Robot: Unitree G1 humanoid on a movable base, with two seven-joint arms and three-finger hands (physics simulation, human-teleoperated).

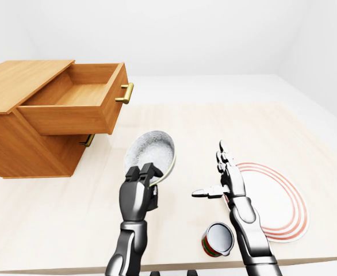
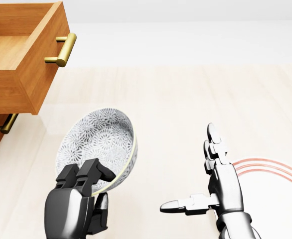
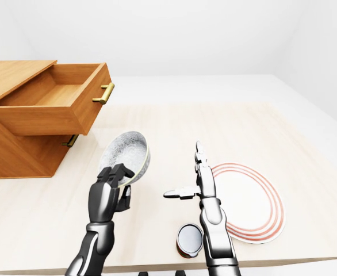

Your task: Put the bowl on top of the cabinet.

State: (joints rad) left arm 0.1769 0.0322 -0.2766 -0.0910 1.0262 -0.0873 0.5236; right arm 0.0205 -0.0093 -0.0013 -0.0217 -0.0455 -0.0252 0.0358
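Note:
My left hand (image 1: 146, 178) is shut on the rim of a grey patterned bowl (image 1: 149, 153), holding it tilted above the table with its inside facing me. The bowl (image 2: 97, 145) fills the lower left of the head view. The wooden cabinet (image 1: 19, 80) stands at the left, its top drawer (image 1: 79, 103) pulled out and empty, its flat top bare. My right hand (image 1: 217, 178) hovers open to the right of the bowl, fingers straight and thumb pointing left, holding nothing.
A white plate with red rings (image 1: 275, 201) lies on the table under and right of my right hand. A small red and green can (image 1: 218, 240) stands upright near the table's bottom edge. The lower drawer's brass handle (image 1: 88, 140) shows under the open drawer.

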